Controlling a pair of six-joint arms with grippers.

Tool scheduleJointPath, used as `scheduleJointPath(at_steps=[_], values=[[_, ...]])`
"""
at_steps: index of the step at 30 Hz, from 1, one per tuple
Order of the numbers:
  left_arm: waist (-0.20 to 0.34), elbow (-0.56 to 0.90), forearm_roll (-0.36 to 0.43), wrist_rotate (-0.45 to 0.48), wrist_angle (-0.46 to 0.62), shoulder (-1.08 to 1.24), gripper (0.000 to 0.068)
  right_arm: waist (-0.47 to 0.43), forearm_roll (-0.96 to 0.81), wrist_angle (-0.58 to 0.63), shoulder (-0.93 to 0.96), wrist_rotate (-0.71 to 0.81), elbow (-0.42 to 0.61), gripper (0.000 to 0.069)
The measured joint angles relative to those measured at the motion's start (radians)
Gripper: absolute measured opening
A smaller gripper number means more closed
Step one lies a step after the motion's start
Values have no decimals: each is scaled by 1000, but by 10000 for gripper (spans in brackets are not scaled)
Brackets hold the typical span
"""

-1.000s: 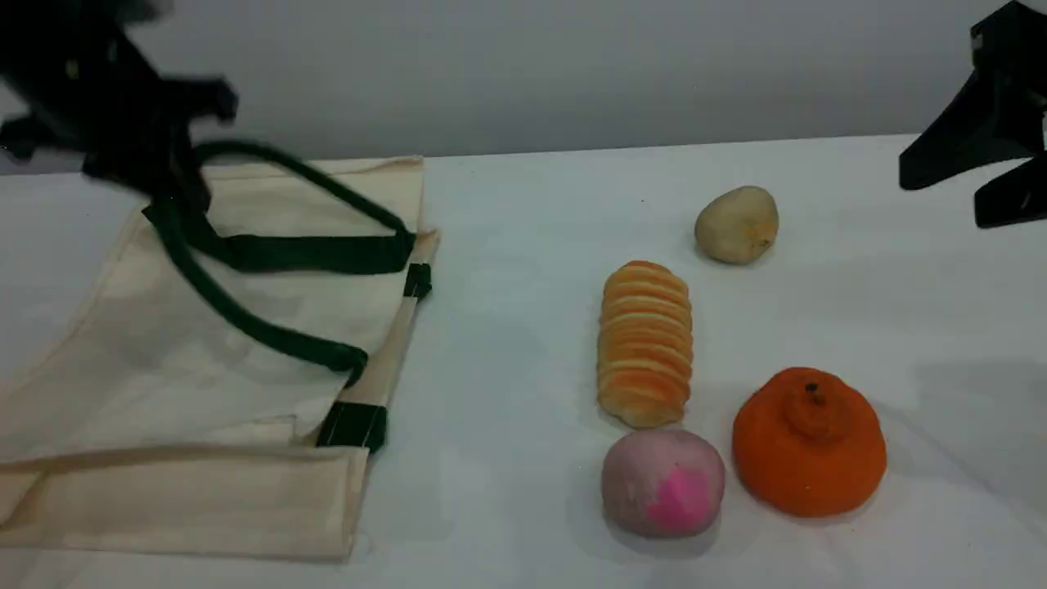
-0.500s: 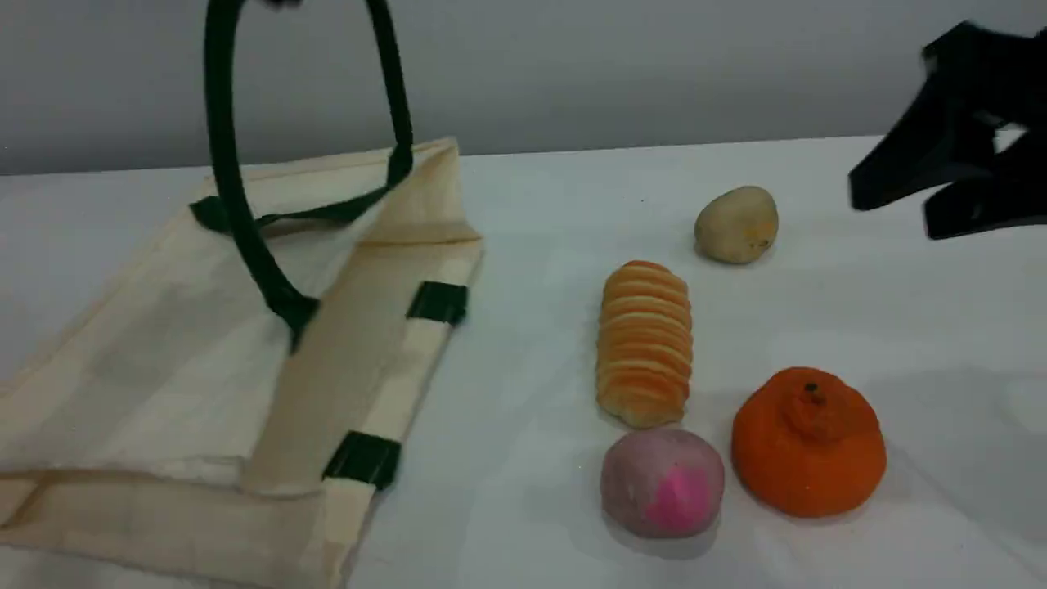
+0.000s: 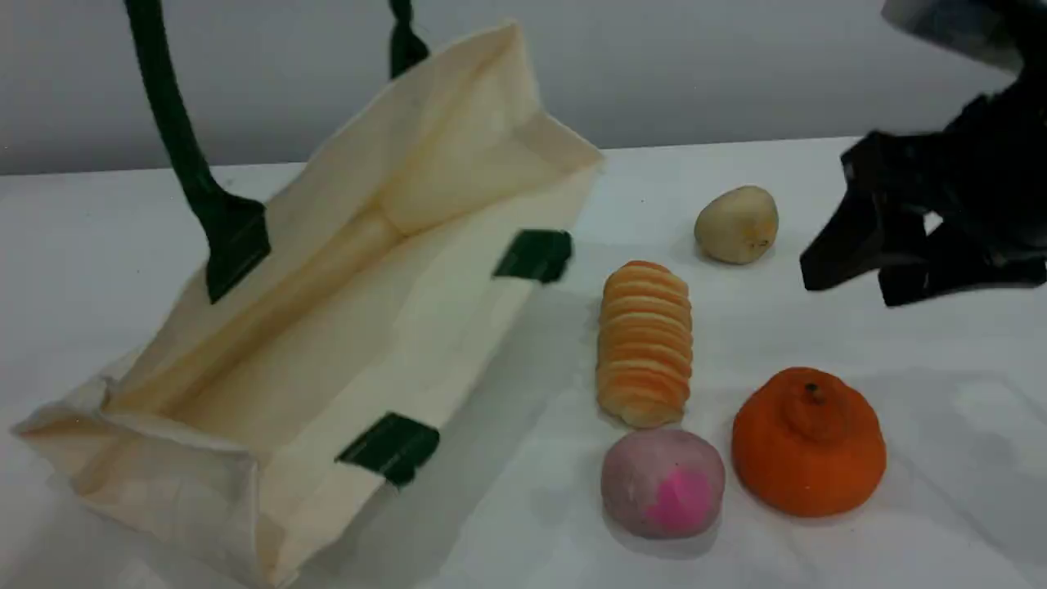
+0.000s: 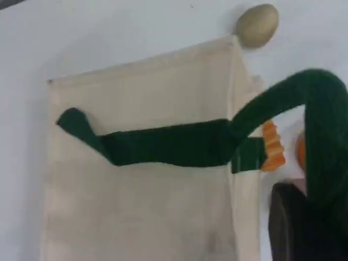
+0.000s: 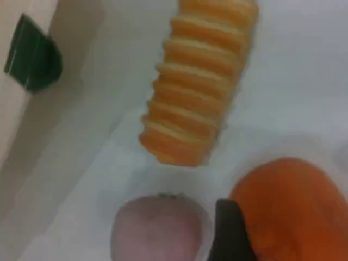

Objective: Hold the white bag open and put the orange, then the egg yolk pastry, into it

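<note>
The white bag [image 3: 343,327] is held up by its handle [image 4: 321,136] in the clamped left hand [image 4: 296,228] — the right hand [image 3: 887,274] hangs spread, empty, above the orange [image 3: 808,442].

Your left gripper [image 4: 304,228] is staying out of the scene view, jaws closed, only a dark fingertip showing in its wrist view. Your right gripper [image 3: 887,274] is hanging at right, jaws apart, pointing down-left.

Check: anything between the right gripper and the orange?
Nothing visible. The right gripper hangs open in the air above and behind the orange, with only bare table beneath. The ridged bread roll and pink ball lie off to the orange's left.
</note>
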Motion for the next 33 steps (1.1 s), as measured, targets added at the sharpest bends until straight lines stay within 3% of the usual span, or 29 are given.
scheduleJointPath(at_steps=[7,13,23,33], values=[[-12,0,-10,17,11,0,68,0,-1,-20,42,-4,0,432],[-59,0,-29,55,26,0,68,0,-3,-3,76,-5,0,432],[-60,0,-30,55,26,0,68,-1,10,19,139,-36,-1,432],[-60,0,-30,54,23,1,68,-1,137,29,164,-147,-1,432]])
